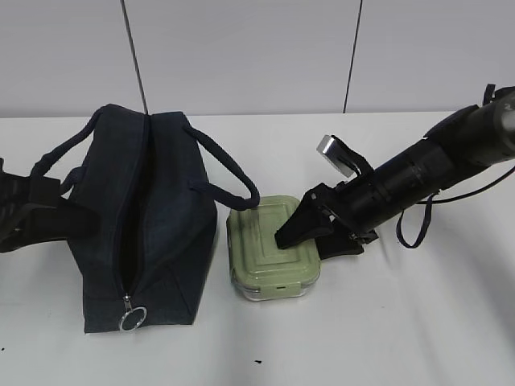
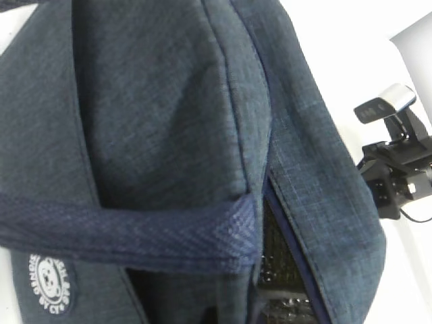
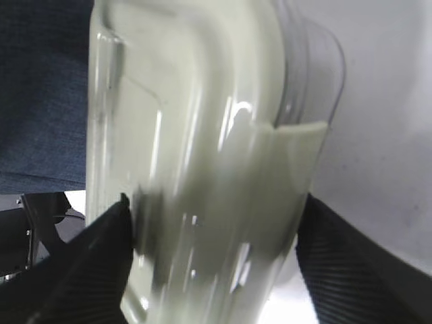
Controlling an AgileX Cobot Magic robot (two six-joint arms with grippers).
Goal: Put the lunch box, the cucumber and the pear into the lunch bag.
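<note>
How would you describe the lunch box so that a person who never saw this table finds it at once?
Start from the dark navy lunch bag on the left of the white table. Just beside its right side sits the lunch box, with the right gripper around its far end. It alone has a pale green ridged lid over a clear base.

lunch box [image 1: 269, 249] right of lunch bag [image 1: 141, 217] (touching) | both on table [image 1: 418, 322]

The right arm [image 1: 418, 173] is a matte black tube ending in the right gripper [image 1: 310, 233], with wedge-shaped black fingers [image 3: 81, 270] ribbed on their faces. A silver-capped camera block [image 1: 334, 153] sits on its wrist, and a thin black cable [image 1: 418, 221] loops beneath. At the left edge, the left arm [image 1: 20, 213] shows only as black.
</note>
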